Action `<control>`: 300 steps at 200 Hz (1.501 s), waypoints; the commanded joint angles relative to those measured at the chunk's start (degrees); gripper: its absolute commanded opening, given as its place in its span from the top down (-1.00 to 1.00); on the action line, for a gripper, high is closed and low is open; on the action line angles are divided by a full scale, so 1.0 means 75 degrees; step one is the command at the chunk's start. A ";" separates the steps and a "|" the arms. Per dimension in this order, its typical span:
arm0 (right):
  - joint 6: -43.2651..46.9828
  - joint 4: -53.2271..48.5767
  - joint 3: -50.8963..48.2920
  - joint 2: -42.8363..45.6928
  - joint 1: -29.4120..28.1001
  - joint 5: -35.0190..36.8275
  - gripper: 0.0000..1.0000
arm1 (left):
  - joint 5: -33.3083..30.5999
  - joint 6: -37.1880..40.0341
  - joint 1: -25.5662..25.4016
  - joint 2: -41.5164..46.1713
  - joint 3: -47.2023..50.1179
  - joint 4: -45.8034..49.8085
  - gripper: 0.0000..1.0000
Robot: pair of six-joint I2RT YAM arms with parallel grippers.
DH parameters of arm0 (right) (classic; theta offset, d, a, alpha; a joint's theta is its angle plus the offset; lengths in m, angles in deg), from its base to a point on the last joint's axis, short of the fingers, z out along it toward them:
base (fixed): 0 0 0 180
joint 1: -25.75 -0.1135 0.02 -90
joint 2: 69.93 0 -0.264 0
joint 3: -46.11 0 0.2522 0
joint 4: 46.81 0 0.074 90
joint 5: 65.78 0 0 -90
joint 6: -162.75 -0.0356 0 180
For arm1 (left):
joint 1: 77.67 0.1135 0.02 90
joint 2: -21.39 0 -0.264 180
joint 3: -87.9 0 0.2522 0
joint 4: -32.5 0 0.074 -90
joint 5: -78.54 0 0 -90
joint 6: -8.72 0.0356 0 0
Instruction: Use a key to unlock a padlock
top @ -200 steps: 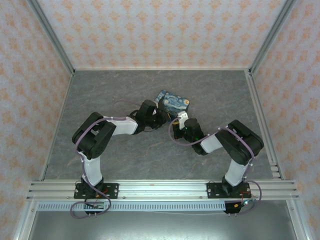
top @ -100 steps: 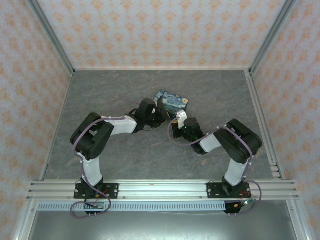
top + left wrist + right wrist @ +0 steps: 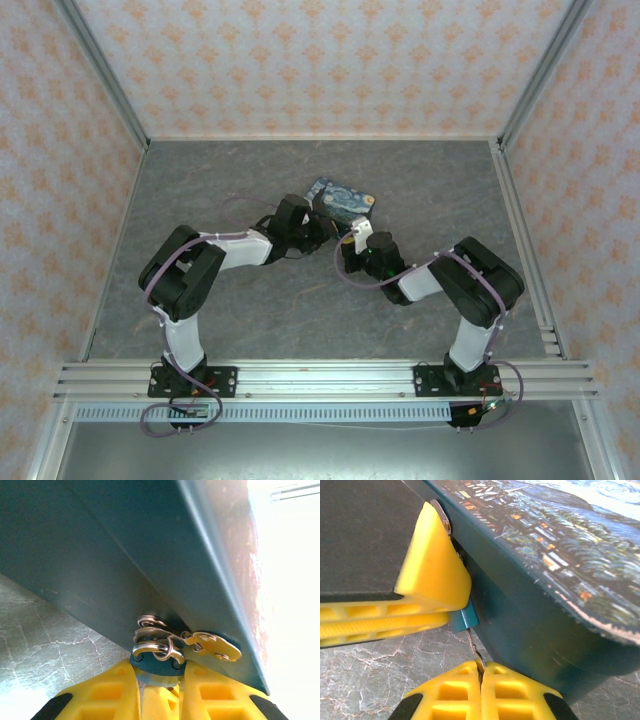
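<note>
The tiny teal padlock [image 3: 150, 663] is pinched between the yellow fingers of my left gripper [image 3: 159, 669], which is shut on its body. Its metal shackle [image 3: 152, 647] hooks through the rings of a brass clasp fixed to the tin's side. In the right wrist view the padlock [image 3: 464, 620] sticks out from the left gripper's fingers [image 3: 427, 580]. A thin key [image 3: 474, 647] runs from its underside into my right gripper [image 3: 481, 669], which is shut on the key's head. In the top view both grippers meet, left [image 3: 320, 232] and right [image 3: 350, 246], just in front of the tin.
The blue-and-yellow Starry Night tin [image 3: 343, 202] lies right behind the padlock; its dark teal side [image 3: 540, 630] is close to both grippers. Grey marble-look tabletop [image 3: 230, 180] extends around, bounded by patterned walls and metal rails.
Both grippers have crept slightly away from the bases and to the left, toward the tin, keeping their holds on padlock and key.
</note>
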 commanded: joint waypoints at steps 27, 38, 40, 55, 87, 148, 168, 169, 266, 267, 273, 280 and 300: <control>0.0180 0.0903 0.0621 0.0187 -0.0088 -0.0346 1.00 | 0.0973 0.0045 -0.0352 0.0388 -0.0002 0.0189 0.57; 0.0239 0.0875 0.0610 0.0174 -0.0076 -0.0307 1.00 | 0.0979 0.0058 -0.0349 0.0412 0.0020 0.0198 0.57; 0.0244 0.0871 0.0607 0.0166 -0.0076 -0.0292 1.00 | 0.0978 0.0049 -0.0354 0.0413 0.0026 0.0203 0.57; 0.0237 0.0919 0.0563 0.0133 -0.0036 -0.0294 1.00 | 0.0997 0.0055 -0.0359 0.0433 0.0035 0.0196 0.57; -0.0046 0.1000 0.0516 0.0207 0.0017 -0.0462 1.00 | 0.0974 0.0080 -0.0372 0.0395 0.0077 0.0201 0.58; -0.0908 0.1036 0.0093 0.0093 -0.0038 -0.0606 1.00 | 0.1010 -0.0095 -0.0395 -0.0023 0.0156 -0.0200 0.58; -0.1303 0.1303 -0.0118 -0.0041 -0.0088 -0.0455 1.00 | 0.0986 -0.0101 -0.0419 -0.0145 0.0171 -0.0217 0.56; -0.1332 0.1314 -0.0129 -0.0048 -0.0088 -0.0451 1.00 | 0.0980 -0.0104 -0.0419 -0.0148 0.0166 -0.0217 0.56; -0.2542 0.2089 -0.0690 -0.0623 -0.0229 -0.0112 1.00 | 0.0500 0.0089 -0.0376 0.0106 0.0516 -0.0247 0.05; -0.2543 0.2089 -0.0691 -0.0621 -0.0229 -0.0116 1.00 | 0.0490 0.0097 -0.0374 0.0125 0.0520 -0.0238 0.04; -0.2576 0.2094 -0.0693 -0.0630 -0.0237 -0.0128 1.00 | 0.0455 0.0119 -0.0341 0.0218 0.0560 -0.0246 0.01; -0.2618 0.2081 -0.0691 -0.0631 -0.0235 -0.0142 1.00 | 0.0407 0.0133 -0.0298 0.0336 0.0631 -0.0261 -0.03; -0.2770 0.2098 -0.0680 -0.0642 -0.0249 -0.0204 1.00 | 0.0279 0.0230 -0.0138 0.0718 0.0849 -0.0291 -0.15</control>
